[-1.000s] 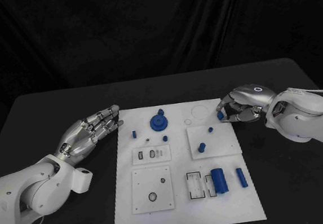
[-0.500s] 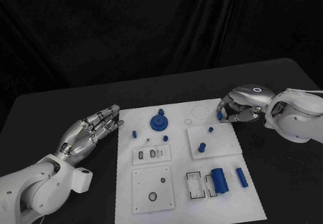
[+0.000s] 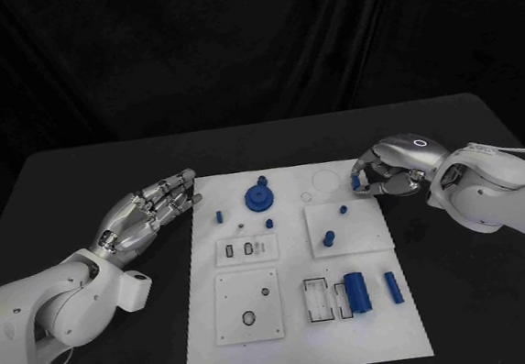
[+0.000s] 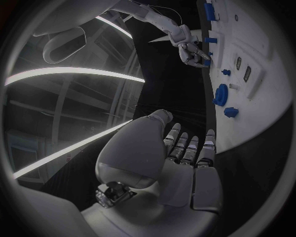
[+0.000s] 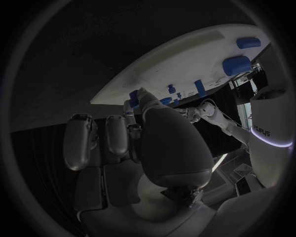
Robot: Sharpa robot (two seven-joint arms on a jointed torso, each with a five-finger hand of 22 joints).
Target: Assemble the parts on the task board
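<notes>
The white task board (image 3: 305,329) lies in the middle of the black table. On it stand a blue gear-shaped part (image 3: 258,198), several small blue pegs such as one (image 3: 328,239) on a raised square plate, and a blue cylinder (image 3: 354,284) beside a slimmer blue pin (image 3: 392,286). My right hand (image 3: 392,170) hovers curled at the board's far right edge. In the right wrist view its thumb and fingers (image 5: 140,98) pinch a small blue part (image 5: 132,94). My left hand (image 3: 147,216) hovers with fingers stretched out beside the board's far left edge and holds nothing (image 4: 179,158).
The board (image 4: 259,98) carries raised white plates with slots and holes, one (image 3: 248,306) at its near left. Bare black table surrounds it on every side, and a dark curtain hangs behind.
My right hand has curled in slightly at the board's far right edge, so the small blue part is less exposed. The left hand has stayed in place.
</notes>
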